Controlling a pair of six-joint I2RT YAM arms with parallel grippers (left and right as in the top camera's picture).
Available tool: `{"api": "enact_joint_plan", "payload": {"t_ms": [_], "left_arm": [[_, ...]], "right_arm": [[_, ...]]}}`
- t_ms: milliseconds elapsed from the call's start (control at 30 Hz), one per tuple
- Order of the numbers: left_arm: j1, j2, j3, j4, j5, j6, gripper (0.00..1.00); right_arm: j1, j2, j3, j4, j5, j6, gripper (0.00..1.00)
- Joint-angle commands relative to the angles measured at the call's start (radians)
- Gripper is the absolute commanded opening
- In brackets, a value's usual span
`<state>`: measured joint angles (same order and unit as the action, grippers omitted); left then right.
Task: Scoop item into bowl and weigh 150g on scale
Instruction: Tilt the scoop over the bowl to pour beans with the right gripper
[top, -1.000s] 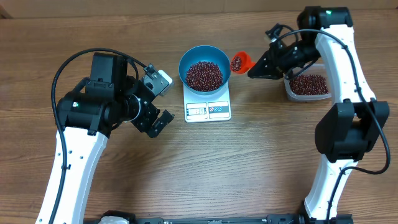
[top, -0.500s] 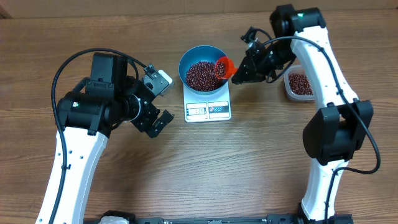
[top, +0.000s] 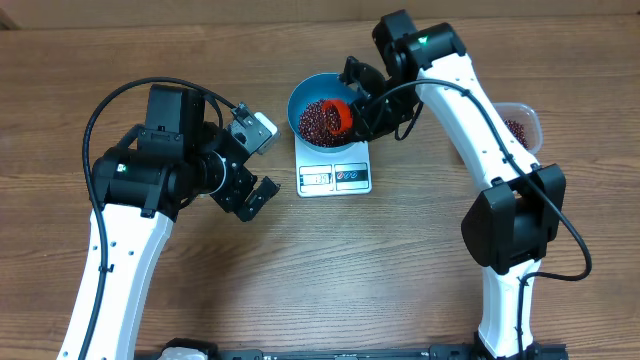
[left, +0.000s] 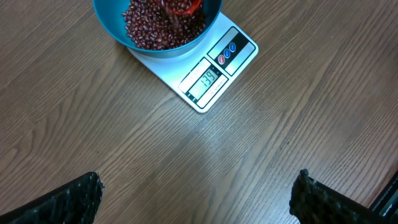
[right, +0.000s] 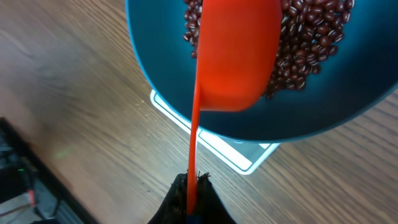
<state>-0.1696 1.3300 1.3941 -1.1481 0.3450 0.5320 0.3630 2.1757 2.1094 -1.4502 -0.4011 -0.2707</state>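
- Wood-grain table (top: 400, 270) carries the whole setup. Entries run from the overhead view's left edge to its right.
- Left gripper (top: 263, 160): jaws spread wide, nothing between them. It hangs above bare tabletop, to the left of the scale and apart from it. Its wrist camera shows the two dark fingertips (left: 78, 196) at the lower corners, with wood between.
- Scale (top: 335, 177): white, flat, at table centre, display edge toward the robot. Digits are lit on the display, but I cannot read them with certainty. Three small round buttons, one red and two blue, sit beside the display.
- Bowl (top: 293, 105): blue, round, standing on the scale's platform. It covers most of the platform and leaves the display strip free.
- Beans (top: 315, 122): dark red-brown, heaped in the bowl bottom. Blue wall shows all round above them.
- Scoop (top: 340, 114): orange-red plastic, tipped over the bowl's right half, its cup inside the rim line and above the beans. From the right wrist camera the cup's underside faces the lens, and the thin handle runs straight back to the fingers.
- Right gripper (right: 191, 202): closed tight on the end of the scoop handle, poised just beyond the bowl's right rim.
- Tub (top: 528, 110): clear plastic, far right, partly hidden behind the right arm. More beans are visible inside.
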Motion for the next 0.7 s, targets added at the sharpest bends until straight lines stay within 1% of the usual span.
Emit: {"api": "enact_joint_plan", "payload": {"t_ms": [0,167,667], "left_arm": [[-0.001,0.007,0.016,0.0,0.014,0.023,1.0],[-0.001,0.007,0.016,0.0,0.014,0.023,1.0],[-0.001,0.007,0.016,0.0,0.014,0.022,1.0]], "right_arm": [[0.002,-0.046,0.034,0.018,0.074,-0.015,0.04],[0.009,-0.046,0.034,0.057,0.122,-0.016,0.04],[0.012,-0.046,0.033,0.126,0.127,-0.053,0.04]]}}
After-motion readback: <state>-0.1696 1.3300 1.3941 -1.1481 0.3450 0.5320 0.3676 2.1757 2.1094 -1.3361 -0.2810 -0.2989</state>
